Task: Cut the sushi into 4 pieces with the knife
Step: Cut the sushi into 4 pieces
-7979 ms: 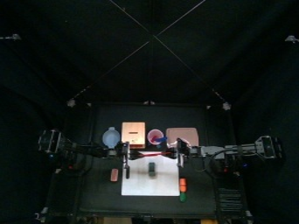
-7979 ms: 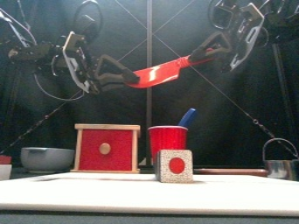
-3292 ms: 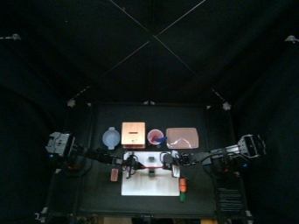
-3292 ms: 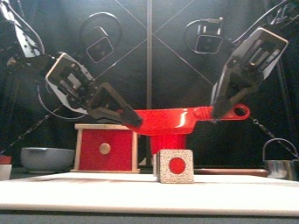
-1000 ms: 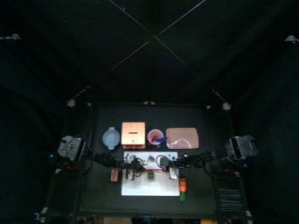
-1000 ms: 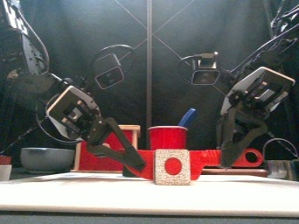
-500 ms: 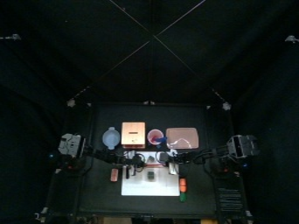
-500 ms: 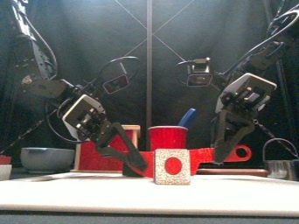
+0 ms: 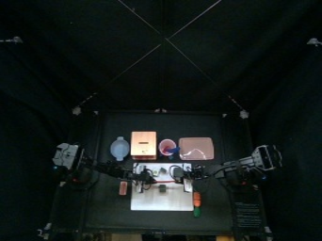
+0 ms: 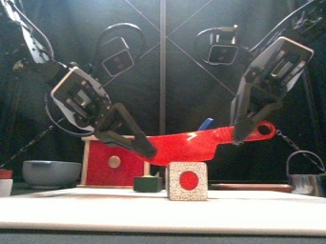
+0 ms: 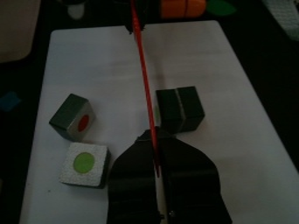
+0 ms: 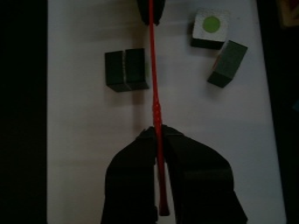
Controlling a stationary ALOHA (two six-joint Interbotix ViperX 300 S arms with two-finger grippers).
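While both claws stay clamped on the red knife [image 10: 192, 145], we see it hang crosswise above the white cutting board [image 10: 163, 214], handle end higher in the right claw [image 10: 249, 133], blade tip in the left claw [image 10: 137, 145]. Under it the sushi [image 12: 121, 68] lies in dark green blocks on the board, a red-centred piece [image 10: 189, 179] nearest the front. Behind stand a wooden box [image 10: 117, 162], red cup [image 10: 185, 149] and blue-grey bowl [image 10: 51, 172].

We see sushi pieces [image 11: 181, 108] on the board [image 11: 233, 131], knife [image 10: 192, 143] above them, behind it bowl [image 9: 120, 148], box [image 9: 145, 144], cup [image 9: 168, 147], tray [image 9: 195, 148], left to right
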